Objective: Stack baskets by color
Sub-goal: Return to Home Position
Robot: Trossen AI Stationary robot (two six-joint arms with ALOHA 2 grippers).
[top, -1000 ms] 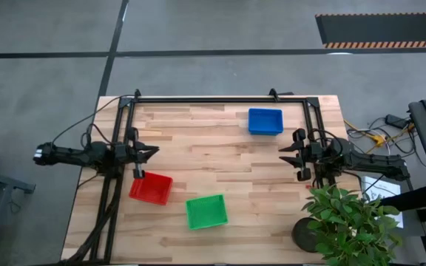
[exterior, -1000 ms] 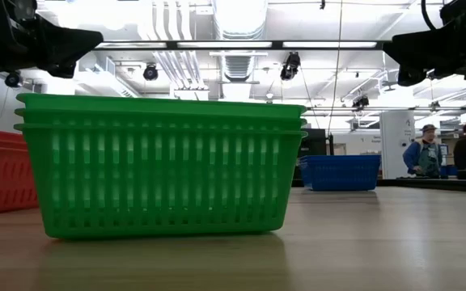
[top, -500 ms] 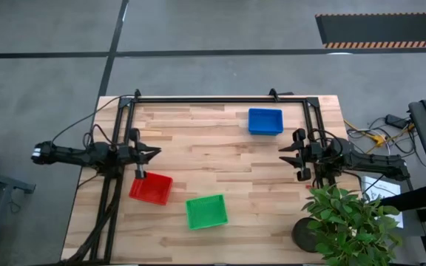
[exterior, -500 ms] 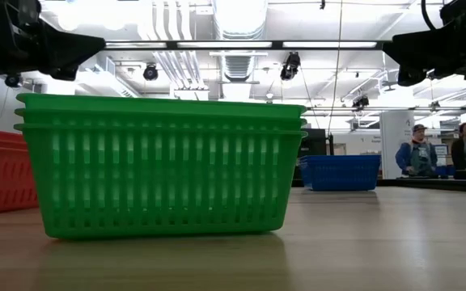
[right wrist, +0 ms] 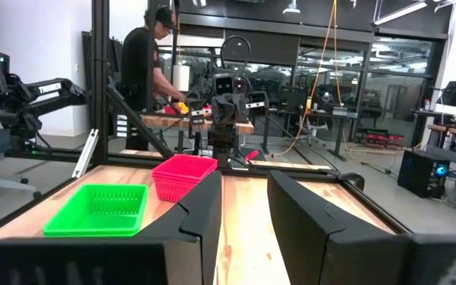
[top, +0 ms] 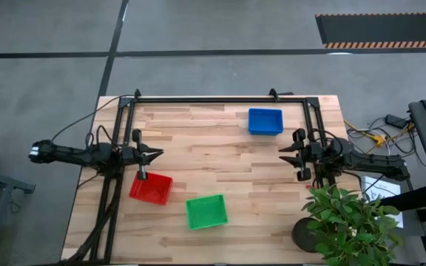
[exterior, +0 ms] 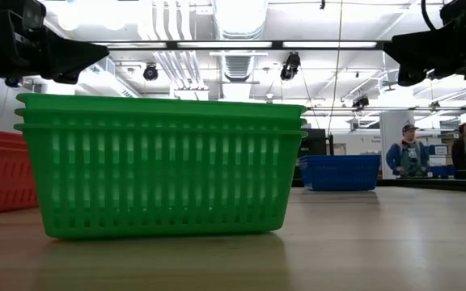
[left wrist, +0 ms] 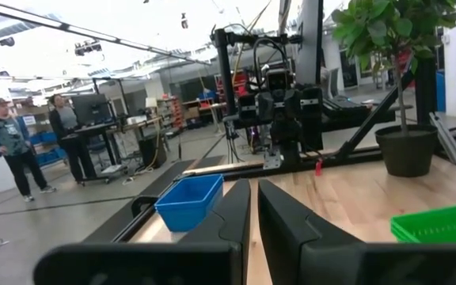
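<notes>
**On the table: three one-colour stacks, two empty grippers**

On the wooden table (top: 220,159) the baskets are seen sorted into three stacks. The red stack (top: 151,188) is set near the left edge. The green stack (top: 205,211) is set just beside it, toward the near edge, and the blue stack (top: 265,120) well apart at the far side. In the low view three nested rims can be counted on the green stack; for the other two the count cannot be told. A potted plant (top: 342,222) is seen at the near right corner.

Any lettering on the arms or in the room is too small to be read.

The left gripper (top: 154,154) is held above the table's left part, close to the red stack's far corner and clear of it. In its wrist view the fingers (left wrist: 228,214) are drawn nearly together, with only a thin slit between them, and nothing is held. The right gripper (top: 283,157) is held above the right edge, pointed inward. Its fingers (right wrist: 204,206) are set narrowly apart, and nothing is gripped.

Against the pictures of a second ago, the left gripper has been shifted slightly: in the low view its dark outline at the upper left now reaches a little lower and further right. The right arm and all three stacks are found unchanged. The two people (exterior: 403,155) beyond the table in the low view have moved a little to the left.
</notes>
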